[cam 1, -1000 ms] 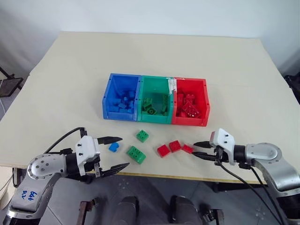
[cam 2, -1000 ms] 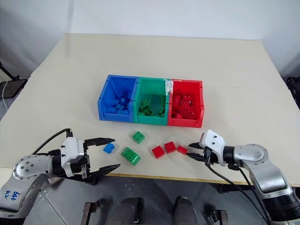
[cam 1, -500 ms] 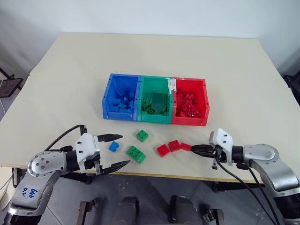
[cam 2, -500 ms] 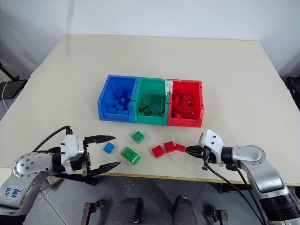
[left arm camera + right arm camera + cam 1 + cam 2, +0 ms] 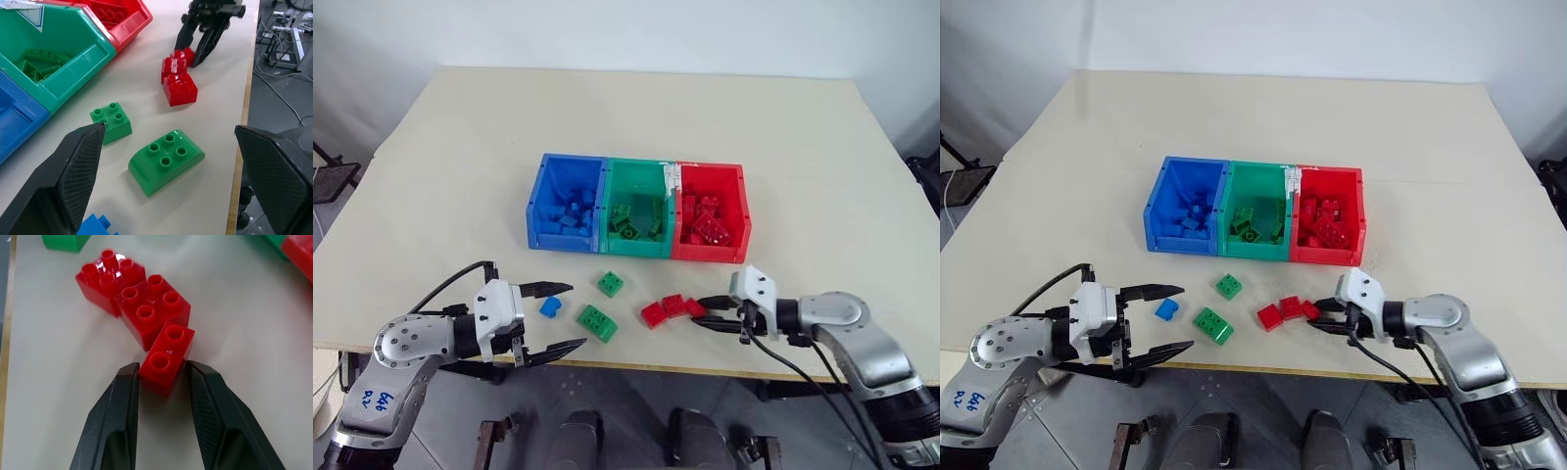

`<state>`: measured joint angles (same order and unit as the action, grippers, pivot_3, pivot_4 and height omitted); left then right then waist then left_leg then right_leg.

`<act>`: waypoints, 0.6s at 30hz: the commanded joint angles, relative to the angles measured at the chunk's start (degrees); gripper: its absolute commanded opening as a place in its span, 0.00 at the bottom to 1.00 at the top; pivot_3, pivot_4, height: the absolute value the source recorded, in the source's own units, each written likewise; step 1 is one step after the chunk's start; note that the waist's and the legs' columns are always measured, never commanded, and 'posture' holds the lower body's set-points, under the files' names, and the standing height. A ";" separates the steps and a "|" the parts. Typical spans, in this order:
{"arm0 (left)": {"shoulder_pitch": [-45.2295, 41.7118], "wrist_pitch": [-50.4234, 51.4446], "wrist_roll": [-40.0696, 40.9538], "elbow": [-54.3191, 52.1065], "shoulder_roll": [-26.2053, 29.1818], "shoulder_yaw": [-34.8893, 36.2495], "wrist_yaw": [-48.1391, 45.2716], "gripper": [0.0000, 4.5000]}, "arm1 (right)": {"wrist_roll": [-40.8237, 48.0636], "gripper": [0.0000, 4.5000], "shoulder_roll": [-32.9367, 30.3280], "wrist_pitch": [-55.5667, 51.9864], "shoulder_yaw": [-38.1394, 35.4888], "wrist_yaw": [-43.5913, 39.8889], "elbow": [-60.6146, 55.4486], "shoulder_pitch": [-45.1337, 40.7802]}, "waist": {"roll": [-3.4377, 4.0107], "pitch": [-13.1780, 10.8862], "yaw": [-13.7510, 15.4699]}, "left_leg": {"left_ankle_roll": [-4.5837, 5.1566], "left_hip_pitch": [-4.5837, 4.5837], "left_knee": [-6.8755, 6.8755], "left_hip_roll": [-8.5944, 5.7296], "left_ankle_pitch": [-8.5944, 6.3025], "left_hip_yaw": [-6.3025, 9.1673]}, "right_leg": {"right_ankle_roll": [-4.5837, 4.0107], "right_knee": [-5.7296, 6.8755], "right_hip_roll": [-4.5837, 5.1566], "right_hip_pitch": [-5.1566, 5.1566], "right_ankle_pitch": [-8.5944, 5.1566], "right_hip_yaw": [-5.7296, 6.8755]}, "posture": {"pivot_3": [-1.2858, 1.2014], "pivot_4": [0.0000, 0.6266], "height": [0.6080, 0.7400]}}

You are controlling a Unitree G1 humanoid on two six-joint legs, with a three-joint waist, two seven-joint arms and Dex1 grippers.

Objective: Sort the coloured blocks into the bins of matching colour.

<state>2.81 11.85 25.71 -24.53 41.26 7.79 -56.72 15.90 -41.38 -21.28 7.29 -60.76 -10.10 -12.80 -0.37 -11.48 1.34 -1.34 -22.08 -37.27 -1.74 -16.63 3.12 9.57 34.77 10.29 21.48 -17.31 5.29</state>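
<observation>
right gripper (image 5: 159, 377) moved in, jaws now astride small red block (image 5: 166, 357), which got nudged.

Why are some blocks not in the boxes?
Six blocks sit loose on the table before the boxes: three red blocks, two green blocks, one blue block. Nothing looks broken or spilled.

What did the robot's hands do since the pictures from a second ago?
The right gripper slid in toward the red blocks and now has its fingers on either side of the small red block, which got nudged against the other two. It isn't lifted yet. The left gripper stayed open and still, and the bins and other blocks didn't move, except the middle red one, which shifted slightly.
</observation>
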 commanded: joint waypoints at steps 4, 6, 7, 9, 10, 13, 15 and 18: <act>-0.89 -0.26 1.40 -1.95 -0.26 -0.58 -0.28 1.00 | -0.78 0.34 0.61 -1.40 0.61 2.15 -1.97 -0.15 | 0.00 0.00 -0.05 | 0.00 0.01 0.00 0.00 0.00 0.00 | 0.00 0.01 -0.01 0.00 0.00 0.00 | 0.52 0.24 1.00; -1.15 -0.30 1.42 -1.69 -0.15 -0.61 -0.40 1.00 | 0.25 0.34 0.23 -2.47 -0.45 2.23 -2.34 0.13 | 0.00 0.00 -0.04 | 0.00 0.01 0.00 0.01 0.00 -0.01 | 0.00 0.01 -0.01 0.00 0.00 -0.01 | 0.52 0.24 1.00; -1.25 -0.30 1.44 -1.59 -0.11 -0.61 -0.44 1.00 | 0.60 0.34 0.04 -2.79 -0.77 2.11 -2.46 0.22 | 0.00 0.00 -0.01 | 0.00 0.01 0.00 0.01 0.00 -0.01 | 0.00 0.01 -0.01 0.00 0.00 -0.01 | 0.52 0.24 1.00; -1.49 -0.37 1.46 -1.33 -0.03 -0.61 -0.59 1.00 | 2.13 0.34 -0.41 -4.53 -2.24 2.04 -2.92 0.60 | 0.00 0.00 0.01 | 0.00 0.00 -0.01 0.00 0.00 -0.01 | 0.00 0.01 -0.01 0.00 0.00 -0.01 | 0.52 0.24 1.00; -1.66 -0.39 1.46 -1.15 -0.03 -0.61 -0.65 1.00 | 2.55 0.38 -0.77 -4.63 -2.75 1.76 -3.14 0.76 | 0.00 0.00 0.02 | 0.00 0.00 -0.01 0.00 0.00 -0.01 | 0.00 0.00 -0.01 0.00 0.00 -0.01 | 0.52 0.24 1.00; -2.11 -0.47 1.40 -0.69 -0.14 -0.83 -0.77 1.00 | 3.46 0.53 -2.00 -4.48 -3.70 0.42 -3.85 1.36 | 0.00 0.00 0.09 | 0.01 -0.01 0.00 0.00 -0.01 -0.01 | 0.00 0.00 -0.01 0.00 0.00 -0.01 | 0.52 0.24 1.00; -2.36 -0.53 1.36 -0.43 -0.28 -1.06 -0.81 1.00 | 4.08 0.69 -2.93 -4.17 -4.23 -0.48 -4.28 1.84 | 0.00 0.00 0.12 | 0.01 -0.01 -0.01 0.00 -0.01 -0.01 | 0.01 -0.01 -0.01 0.00 0.01 -0.01 | 0.52 0.24 1.00; -2.86 -0.59 1.37 0.10 -0.39 -1.28 -1.01 1.00 | 4.41 0.91 -3.06 -1.86 -5.06 -1.39 -4.46 1.93 | 0.00 0.00 0.08 | 0.02 -0.02 0.00 -0.01 -0.01 -0.02 | 0.01 -0.01 -0.01 0.00 0.01 -0.01 | 0.52 0.24 1.00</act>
<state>0.46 11.87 25.99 -23.82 41.17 6.59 -57.23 19.10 -43.92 -24.96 3.89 -61.16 -12.60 -10.82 -0.37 -11.48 1.42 -1.32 -22.09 -37.27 -1.75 -16.65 3.10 9.58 34.76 10.28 21.48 -17.30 5.28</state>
